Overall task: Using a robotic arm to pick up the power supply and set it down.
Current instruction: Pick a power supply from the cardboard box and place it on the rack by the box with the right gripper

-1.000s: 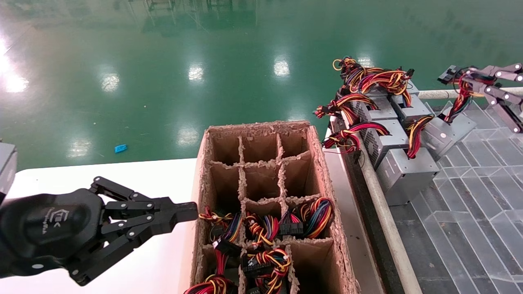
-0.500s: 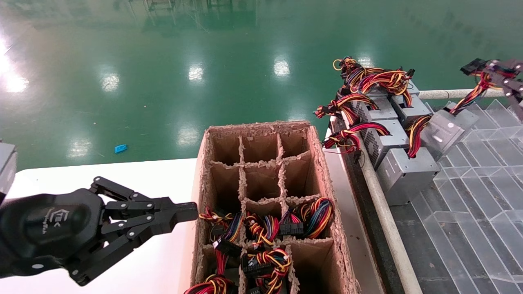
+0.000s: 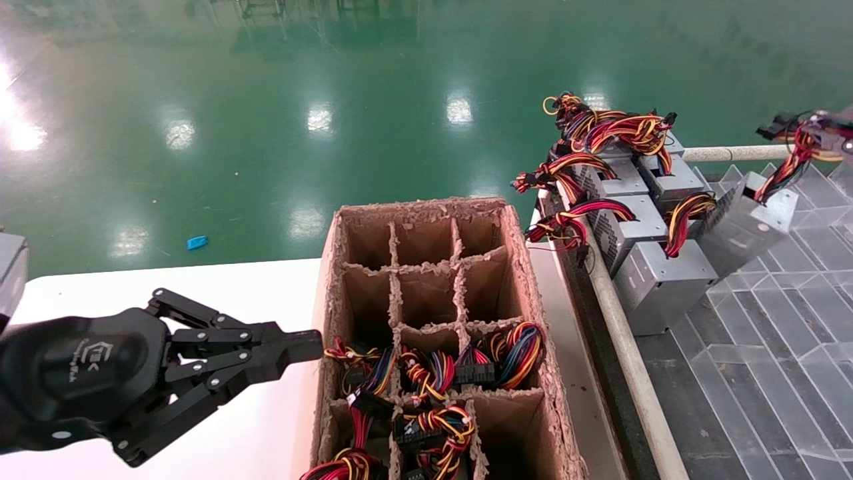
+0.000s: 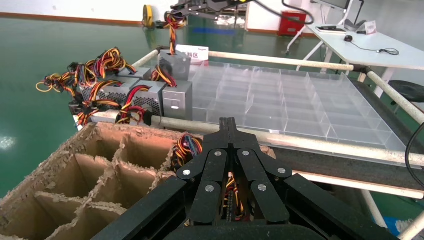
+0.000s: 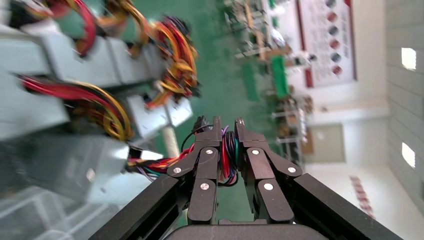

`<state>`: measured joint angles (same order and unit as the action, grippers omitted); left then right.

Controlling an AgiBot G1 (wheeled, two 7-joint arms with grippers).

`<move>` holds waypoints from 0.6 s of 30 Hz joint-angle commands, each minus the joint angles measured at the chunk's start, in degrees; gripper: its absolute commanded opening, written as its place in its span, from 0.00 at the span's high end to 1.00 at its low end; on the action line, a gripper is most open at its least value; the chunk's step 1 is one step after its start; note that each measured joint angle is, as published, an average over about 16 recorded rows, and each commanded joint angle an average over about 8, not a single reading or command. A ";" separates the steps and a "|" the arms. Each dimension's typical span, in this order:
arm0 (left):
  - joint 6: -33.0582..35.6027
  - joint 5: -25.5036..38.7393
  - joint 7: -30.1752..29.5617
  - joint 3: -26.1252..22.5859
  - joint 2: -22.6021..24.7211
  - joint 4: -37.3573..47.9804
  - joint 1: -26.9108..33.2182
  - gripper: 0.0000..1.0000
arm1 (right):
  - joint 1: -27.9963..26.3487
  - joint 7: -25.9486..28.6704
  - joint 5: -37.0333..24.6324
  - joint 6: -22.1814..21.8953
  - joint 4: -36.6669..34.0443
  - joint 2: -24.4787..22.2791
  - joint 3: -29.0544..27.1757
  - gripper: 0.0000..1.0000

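Observation:
At the far right edge of the head view, my right gripper [image 3: 833, 130] is shut on the red-yellow-black wire bundle [image 5: 225, 150] of one power supply [image 3: 746, 223]. That grey metal box hangs tilted from its wires beside the row of similar units; it also shows in the right wrist view [image 5: 60, 160] and far off in the left wrist view [image 4: 174, 64]. I cannot tell whether its lower edge touches the tray. My left gripper [image 3: 306, 345] is parked, shut and holding nothing, against the left wall of the brown cardboard box [image 3: 516, 267].
Several more grey power supplies [image 3: 656, 277] with tangled wires stand in a row along a pipe rail [image 3: 626, 347]. A clear divided plastic tray [image 3: 786, 333] lies to the right. The cardboard box's near cells hold wire bundles [image 3: 426, 373]; it stands on a white table [image 3: 253, 287].
My right gripper has pulled the wire bundle to the right, almost out of the head view, and the power supply has followed, tipping more upright. The left arm has not moved.

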<state>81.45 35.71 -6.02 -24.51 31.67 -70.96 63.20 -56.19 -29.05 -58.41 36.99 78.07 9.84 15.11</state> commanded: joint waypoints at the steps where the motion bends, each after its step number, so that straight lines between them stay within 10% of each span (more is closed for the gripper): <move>1: 0.00 0.00 0.00 0.00 0.00 0.00 0.00 1.00 | 0.12 -0.49 1.77 2.83 -0.05 -1.30 -0.65 1.00; 18: 0.00 0.00 0.00 0.00 0.00 0.00 0.00 1.00 | 4.16 -3.06 9.37 6.20 -0.39 -5.68 -1.61 1.00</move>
<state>81.45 35.71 -6.02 -24.51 31.67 -70.96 63.20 -52.22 -32.39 -49.16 43.01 77.69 4.70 13.37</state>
